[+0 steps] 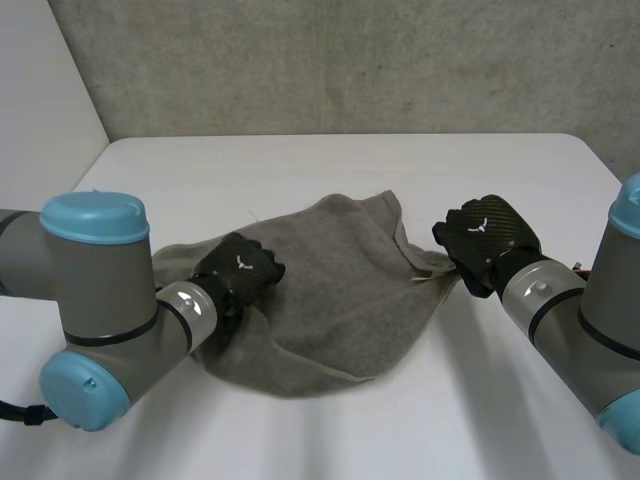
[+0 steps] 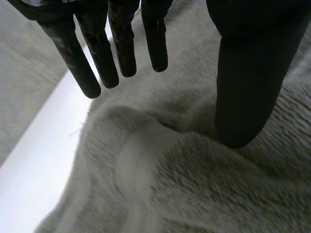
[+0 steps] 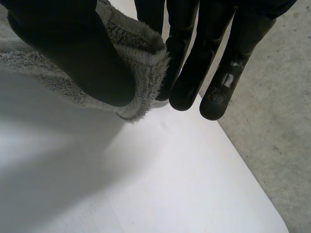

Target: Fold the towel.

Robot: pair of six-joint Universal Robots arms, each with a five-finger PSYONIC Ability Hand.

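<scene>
While the grey towel [image 1: 330,290] lies bunched up in the middle of the white tabletop [image 1: 300,170], it is touched by both hands. The left hand [image 1: 240,272] is seen on the towel's left part, near the edge on that side. In the left wrist view its fingers [image 2: 124,43] are held straight and apart from one another, above the spot where the towel's edge meets the tabletop, and nothing is gripped by them. The thumb [image 2: 243,97] is stretched out too, and its tip is set against the fluffy cloth (a soft fold [image 2: 131,160] is raised just beside it).

The right hand [image 1: 487,240] is placed at the towel's right corner, which comes to a point there. In the right wrist view that corner [image 3: 141,63] is pinched tight between the right thumb and fingers, and the white tabletop is seen below it.

Between the two hands the towel is spread in wrinkles, with a rounded edge on the side near the robot and a turned-over flap on the far side. A grey wall [image 1: 350,60] is seen behind the tabletop.
</scene>
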